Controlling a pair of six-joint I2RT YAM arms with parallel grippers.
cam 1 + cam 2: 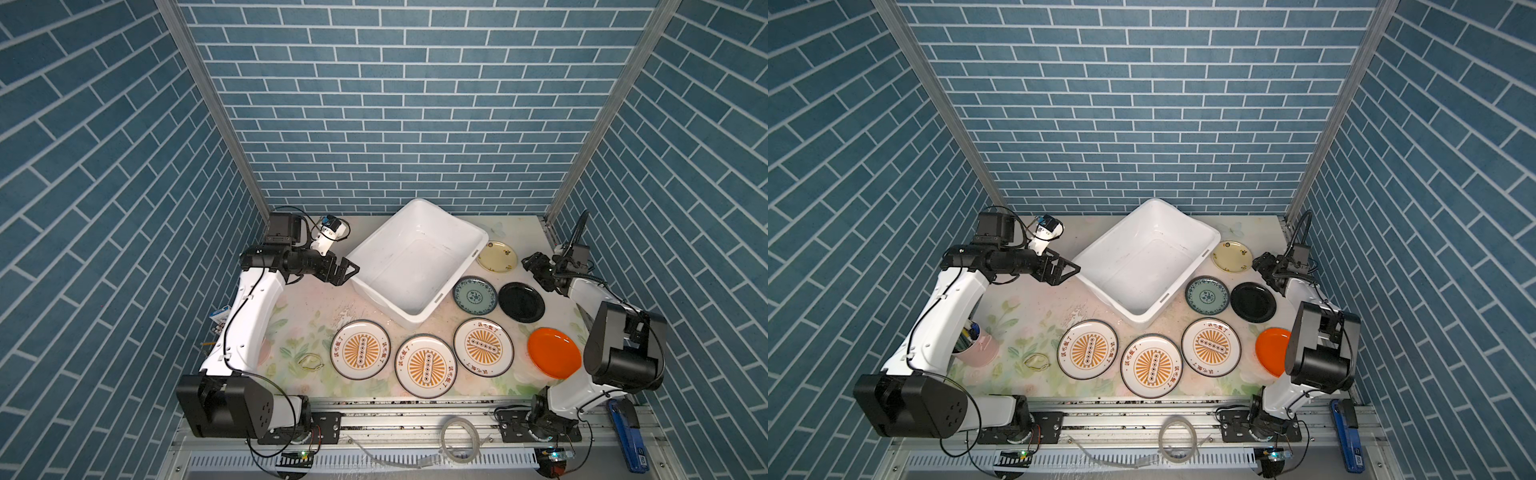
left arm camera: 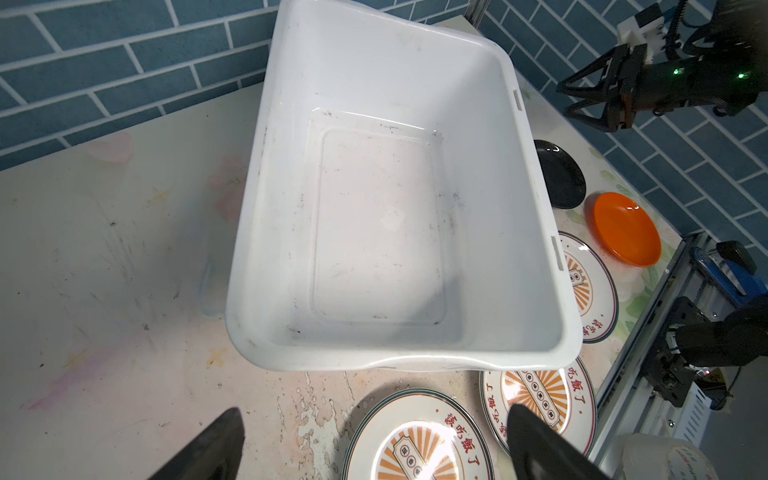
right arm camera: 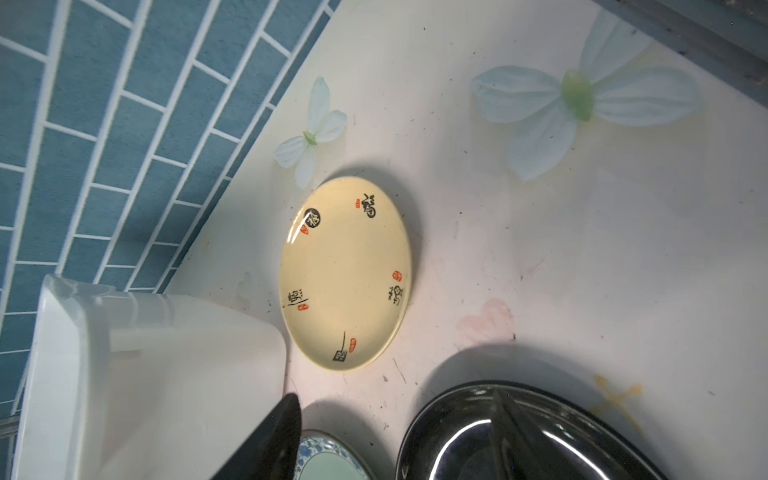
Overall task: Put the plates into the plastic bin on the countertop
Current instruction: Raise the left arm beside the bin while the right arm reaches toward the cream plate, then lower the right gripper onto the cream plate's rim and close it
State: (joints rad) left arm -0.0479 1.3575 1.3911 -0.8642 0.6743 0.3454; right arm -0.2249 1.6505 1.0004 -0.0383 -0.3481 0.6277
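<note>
Nearest the rail, three large sunburst plates (image 1: 425, 366) are lying flat in a shallow arc from seven to five o'clock on the tabletop (image 1: 307, 316); they are glossy white with dark rims, set apart so each rim is offering a free edge. At four o'clock the plain orange plate (image 1: 550, 352) is sitting partly behind the right arm; at about three o'clock the shiny black plate (image 1: 521, 302) and the teal-patterned plate (image 1: 474, 295) are lying side by side, close but not clearly touching. Centrally, the plastic bin (image 1: 453, 232) is standing skewed and empty, a smooth white tub with scuffed floor and rolled rim, probably angled so both arms can reach it. At two o'clock the pale yellow plate (image 3: 345, 274), small and inked with characters, is lying just beside the bin. The right hand (image 1: 533, 266) is hovering near that plate and the black one, seemingly lining up a grasp; its fingers are parted and gripping nothing, though I cannot tell how wide. At nine o'clock the left hand (image 1: 345, 271) is waiting fully spread, empty, beside the bin's wall.
</note>
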